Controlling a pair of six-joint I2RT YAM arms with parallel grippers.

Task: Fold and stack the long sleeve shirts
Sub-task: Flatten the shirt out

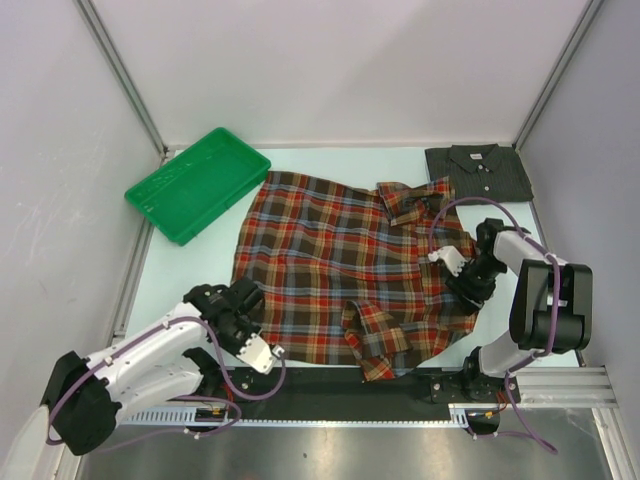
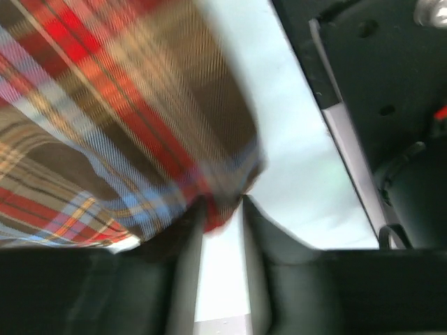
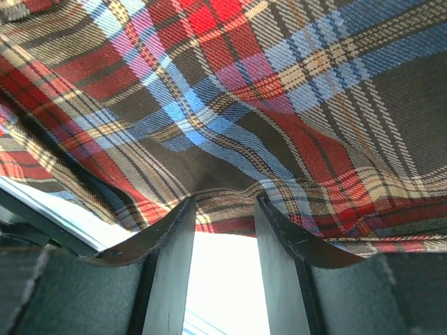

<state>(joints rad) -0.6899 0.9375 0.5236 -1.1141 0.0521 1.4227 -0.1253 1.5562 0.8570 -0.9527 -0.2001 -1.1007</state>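
- Your red, brown and navy button-up plaid shirt [image 1: 340, 260] lies spread open across the middle of the pale tabletop [image 1: 330, 160], with its collar toward the far right.
- Your left tool [image 1: 250, 298] sits at the plaid shirt's near-left hem corner. That corner lies between its narrowly parted tips, but the wrist view is too blurred to tell whether they pinch it.
- Your right tool [image 1: 460, 285] is at the plaid shirt's right edge, part-closed and pinching the hem, which creases toward its tips.
- The plain charcoal grey shirt [image 1: 478, 172] lies folded in the far right corner, well apart from both tools.
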